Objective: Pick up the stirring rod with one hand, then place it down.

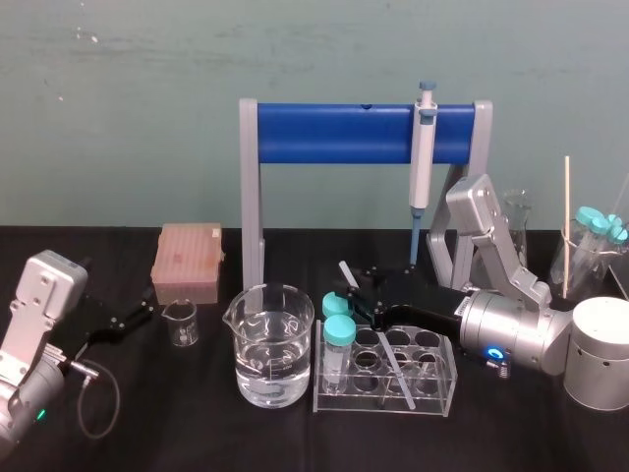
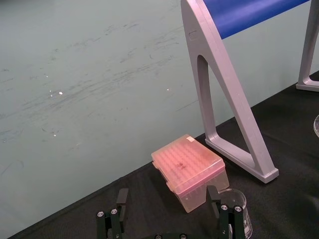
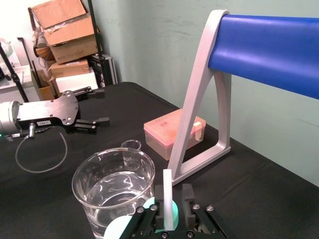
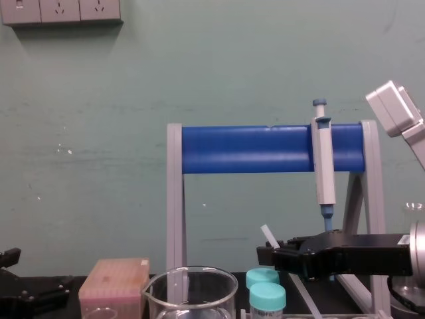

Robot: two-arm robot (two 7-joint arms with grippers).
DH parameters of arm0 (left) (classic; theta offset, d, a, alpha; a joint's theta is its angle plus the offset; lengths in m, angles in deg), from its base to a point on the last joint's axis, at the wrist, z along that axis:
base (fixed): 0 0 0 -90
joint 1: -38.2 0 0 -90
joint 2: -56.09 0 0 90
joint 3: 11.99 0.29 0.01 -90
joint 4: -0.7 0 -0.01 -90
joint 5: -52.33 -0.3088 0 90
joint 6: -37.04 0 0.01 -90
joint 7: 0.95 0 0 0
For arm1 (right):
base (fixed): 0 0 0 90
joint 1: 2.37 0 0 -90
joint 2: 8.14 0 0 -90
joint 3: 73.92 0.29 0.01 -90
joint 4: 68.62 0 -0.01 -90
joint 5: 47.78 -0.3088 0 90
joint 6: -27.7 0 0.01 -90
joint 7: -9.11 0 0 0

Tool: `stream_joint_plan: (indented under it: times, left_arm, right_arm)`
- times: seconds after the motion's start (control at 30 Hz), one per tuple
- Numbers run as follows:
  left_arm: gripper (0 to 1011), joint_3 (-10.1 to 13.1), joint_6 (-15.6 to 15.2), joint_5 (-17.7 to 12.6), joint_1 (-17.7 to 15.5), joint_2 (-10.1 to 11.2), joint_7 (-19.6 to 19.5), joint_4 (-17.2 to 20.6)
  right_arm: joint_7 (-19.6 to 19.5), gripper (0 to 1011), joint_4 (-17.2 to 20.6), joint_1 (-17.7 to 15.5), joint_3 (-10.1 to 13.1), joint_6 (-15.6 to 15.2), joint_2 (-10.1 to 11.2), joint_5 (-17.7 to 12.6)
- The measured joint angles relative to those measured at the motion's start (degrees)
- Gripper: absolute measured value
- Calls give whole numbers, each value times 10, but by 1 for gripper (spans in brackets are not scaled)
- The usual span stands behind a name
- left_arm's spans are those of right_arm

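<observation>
Stirring rod (image 1: 346, 272): thin, flat, whitish-translucent stick, slanting over clear plastic tube rack (image 1: 434, 398), mid tabletop (image 1: 177, 418) of black cloth. Right hand (image 1: 360, 295), black and blocky, is closing on its upper end. Left hand (image 1: 133, 317) low at left, fingers wide.

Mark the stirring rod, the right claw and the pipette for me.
stirring rod (image 3: 168, 184), right wrist view, upper end.
right claw (image 3: 173, 201), right wrist view, midway between fingertips.
pipette (image 1: 422, 152), head view, grey-white body.

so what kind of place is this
Probably a lab bench: a grey-white pipette hangs on a blue-and-grey stand, a clear glass beaker holds water, and the right gripper is closing on a thin whitish stirring rod over a clear tube rack; the left gripper sits idle.
</observation>
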Motion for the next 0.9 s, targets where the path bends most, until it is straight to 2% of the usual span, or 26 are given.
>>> stream_joint_plan:
  times: [0.07,0.23,0.47,0.57,0.73,0.83,0.9]
  left_arm:
    - [1000,0,0,0,0,0,0,0]
    - [1000,0,0,0,0,0,0,0]
    - [1000,0,0,0,0,0,0,0]
    - [1000,0,0,0,0,0,0,0]
    - [1000,0,0,0,0,0,0,0]
    - [1000,0,0,0,0,0,0,0]
    - [1000,0,0,0,0,0,0,0]
  right_arm:
    - [0,170,0,0,0,0,0,0]
    - [0,70,0,0,0,0,0,0]
    - [0,70,4,-11,13,16,-4,-11]
    - [0,70,5,-19,23,31,-9,-21]
    - [2,70,6,-35,42,76,-16,-39]
    - [5,70,10,-48,57,116,-19,-47]
    - [9,70,15,-53,64,128,-18,-51]
